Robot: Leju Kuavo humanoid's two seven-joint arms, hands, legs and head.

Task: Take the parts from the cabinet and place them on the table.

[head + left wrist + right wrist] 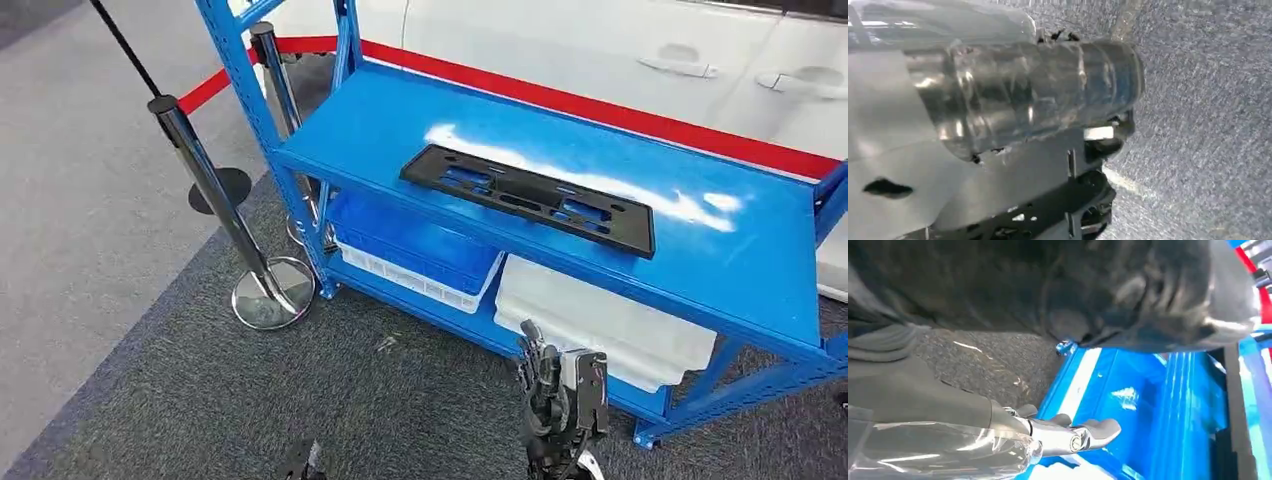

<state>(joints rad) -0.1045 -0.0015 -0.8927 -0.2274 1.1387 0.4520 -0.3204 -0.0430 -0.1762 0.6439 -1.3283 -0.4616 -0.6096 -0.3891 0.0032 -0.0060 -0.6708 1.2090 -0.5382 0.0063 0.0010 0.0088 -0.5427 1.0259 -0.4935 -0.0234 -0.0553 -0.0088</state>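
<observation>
While the right hand (pixel 560 400) hangs low with fingers loosely apart, holding nothing, the black part (pixel 528 197) lies flat on the blue cabinet (pixel 760 270) shelf above and beyond it.

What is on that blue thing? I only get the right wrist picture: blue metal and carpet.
Observer: A long black part lies flat on the top shelf of a blue rack.
Operator: Anything underneath it?
Observer: A blue crate and a white bin sit on the lower shelf.
Operator: Where is the robot's hand?
Observer: The right hand hangs low in front of the rack, holding nothing, apart from the black part.
</observation>
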